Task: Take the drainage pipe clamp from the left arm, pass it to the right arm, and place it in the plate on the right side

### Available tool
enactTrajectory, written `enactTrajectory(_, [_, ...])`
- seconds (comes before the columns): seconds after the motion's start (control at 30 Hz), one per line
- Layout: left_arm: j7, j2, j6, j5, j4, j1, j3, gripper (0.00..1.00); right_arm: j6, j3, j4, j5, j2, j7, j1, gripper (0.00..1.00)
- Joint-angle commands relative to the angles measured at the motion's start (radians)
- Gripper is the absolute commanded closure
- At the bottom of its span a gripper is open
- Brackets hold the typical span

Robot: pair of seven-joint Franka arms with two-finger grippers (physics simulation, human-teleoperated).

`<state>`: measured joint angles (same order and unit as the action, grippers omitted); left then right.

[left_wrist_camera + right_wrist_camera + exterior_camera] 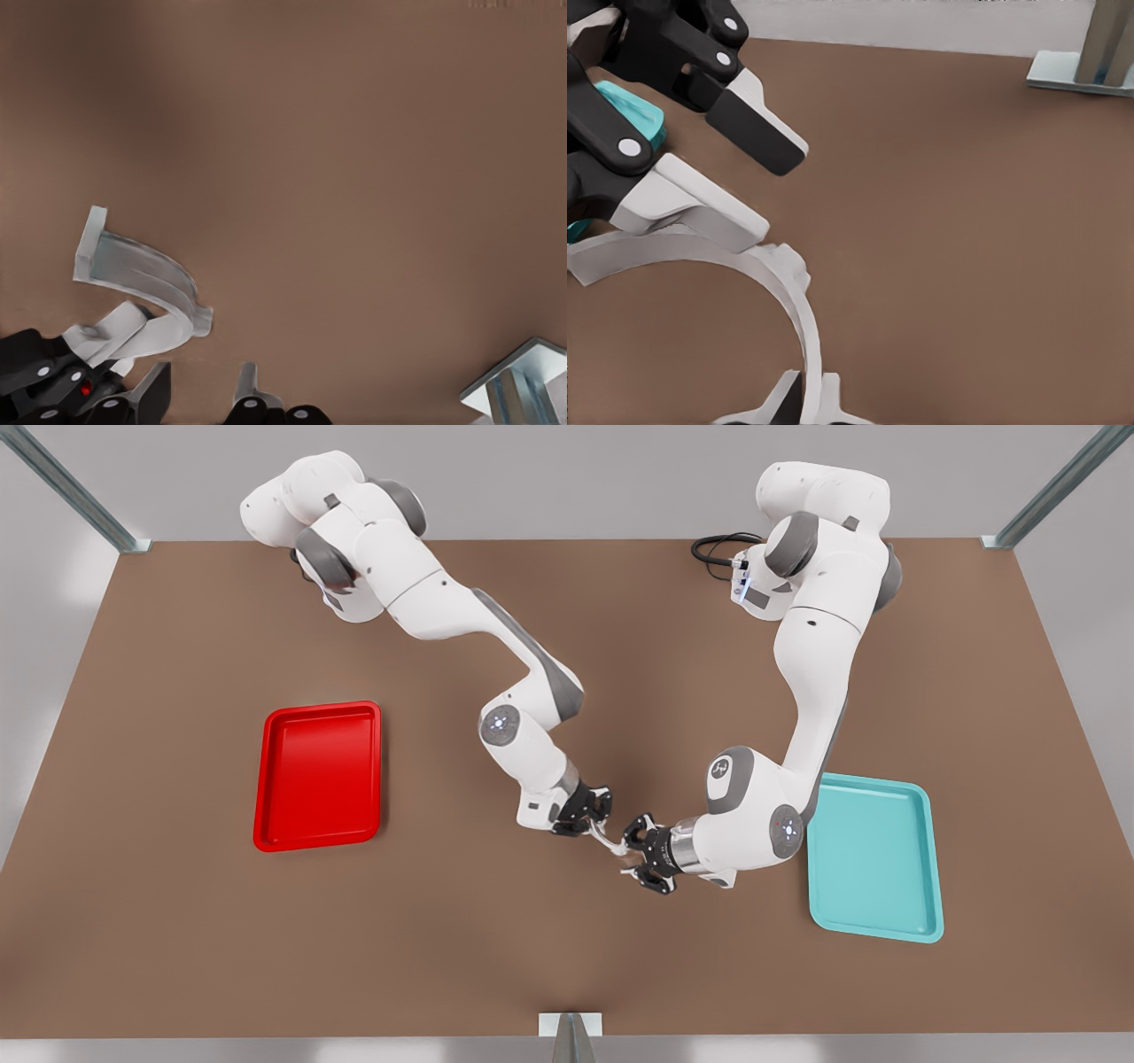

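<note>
Fingers of right gripper pinch curved white drainage pipe clamp; left gripper fingers spread alongside.

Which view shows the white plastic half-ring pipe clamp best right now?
Right wrist view: the white plastic half-ring clamp arcs across it, pinched by the right tool. Left wrist view shows part of the clamp; the front view, a sliver.

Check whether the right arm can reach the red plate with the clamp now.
Probably not. The right gripper is shut on the clamp, the left gripper has its jaws open at the other end, and the plate lies far over on the left arm's side.
</note>
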<state>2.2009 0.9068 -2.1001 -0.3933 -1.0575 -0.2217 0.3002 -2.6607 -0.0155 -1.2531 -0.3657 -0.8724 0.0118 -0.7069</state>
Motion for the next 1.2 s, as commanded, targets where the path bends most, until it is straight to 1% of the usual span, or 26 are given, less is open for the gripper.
enactTrajectory(0.0, [0.030,-0.002,0.006,-0.002,0.001,0.001,0.000,0.00,0.012,0.002,0.000,0.016,0.009,0.013,0.000,0.79])
enactTrajectory(0.1, [0.030,-0.005,0.028,-0.001,0.002,0.007,-0.006,0.00,0.013,0.002,0.001,0.018,0.012,0.017,-0.002,0.79])
enactTrajectory(0.17, [-0.007,-0.006,0.159,-0.001,0.042,0.082,-0.007,0.00,0.022,0.003,0.000,0.017,0.018,0.016,0.000,0.79])
enactTrajectory(0.23, [-0.196,-0.009,0.320,0.002,0.082,0.191,-0.010,0.00,0.024,0.008,0.001,0.014,0.018,0.016,0.000,0.79])
enactTrajectory(0.3, [-0.590,-0.011,0.566,0.019,0.171,0.349,-0.024,0.00,0.028,0.022,-0.003,0.016,0.021,0.008,0.006,0.79])
enactTrajectory(0.37, [-1.094,-0.066,0.742,0.310,0.202,0.351,-0.010,0.00,0.041,0.035,-0.051,0.068,0.042,-0.010,0.058,0.79])
enactTrajectory(0.4, [-1.413,-0.115,0.818,0.372,0.202,0.352,-0.012,0.00,0.050,0.035,-0.098,0.126,0.068,-0.029,0.106,0.79])
enactTrajectory(0.43, [-1.636,-0.173,0.883,0.410,0.198,0.349,-0.004,0.00,0.085,0.035,-0.155,0.168,0.114,-0.061,0.150,0.79])
enactTrajectory(0.47, [-2.119,-0.346,0.916,0.509,0.038,0.288,-0.038,0.00,0.203,0.035,-0.187,0.221,0.177,-0.105,0.220,0.79])
enactTrajectory(0.5, [-2.268,-0.489,0.852,0.536,-0.154,0.199,-0.108,0.00,0.269,0.035,-0.197,0.226,0.207,-0.219,0.291,0.79])
enactTrajectory(0.53, [-2.264,-0.595,0.790,0.530,-0.301,0.157,-0.107,0.00,0.334,0.034,-0.197,0.226,0.223,-0.367,0.383,0.79])
enactTrajectory(0.57, [-2.421,-0.637,0.795,0.478,-0.326,0.159,-0.101,0.00,0.341,0.034,-0.219,0.226,0.228,-0.518,0.463,0.79])
enactTrajectory(0.6, [-2.494,-0.628,0.813,0.444,-0.314,0.212,-0.099,0.00,0.341,0.034,-0.259,0.226,0.250,-0.622,0.527,0.79])
enactTrajectory(0.63, [-2.535,-0.625,0.810,0.439,-0.315,0.206,-0.086,0.00,0.344,0.035,-0.308,0.228,0.272,-0.679,0.567,0.79])
enactTrajectory(0.67, [-2.531,-0.625,0.812,0.441,-0.315,0.205,-0.043,0.00,0.344,0.046,-0.393,0.257,0.315,-0.679,0.584,0.79])
enactTrajectory(0.73, [-2.529,-0.623,0.787,0.438,-0.314,0.214,-0.038,0.00,0.344,0.075,-0.480,0.327,0.375,-0.678,0.587,0.79])
enactTrajectory(0.77, [-2.529,-0.623,0.785,0.436,-0.314,0.211,-0.038,0.00,0.334,0.091,-0.520,0.329,0.398,-0.679,0.590,0.79])
enactTrajectory(0.83, [-2.529,-0.622,0.785,0.441,-0.312,0.216,-0.038,0.00,0.222,0.092,-0.683,0.332,0.461,-0.691,0.650,0.79])
enactTrajectory(0.9, [-2.529,-0.622,0.788,0.436,-0.312,0.214,-0.038,0.00,0.205,0.094,-0.738,0.333,0.477,-0.707,0.678,0.79])
enactTrajectory(0.93, [-2.528,-0.622,0.787,0.435,-0.312,0.214,-0.038,0.00,0.156,0.092,-0.784,0.333,0.477,-0.716,0.695,0.79])
enactTrajectory(1.03, [-2.528,-0.622,0.787,0.435,-0.312,0.213,-0.038,0.00,0.090,0.092,-0.888,0.334,0.521,-0.748,0.716,0.79])
enactTrajectory(1.07, [-2.523,-0.620,0.787,0.436,-0.312,0.209,-0.038,0.00,0.088,0.092,-0.911,0.334,0.530,-0.748,0.718,0.79])
enactTrajectory(1.13, [-2.506,-0.614,0.787,0.432,-0.312,0.211,-0.038,0.00,0.004,0.091,-0.974,0.330,0.538,-0.744,0.719,0.79])
enactTrajectory(1.17, [-2.502,-0.614,0.790,0.433,-0.312,0.206,-0.038,0.00,0.005,0.091,-0.987,0.330,0.550,-0.740,0.719,0.79])
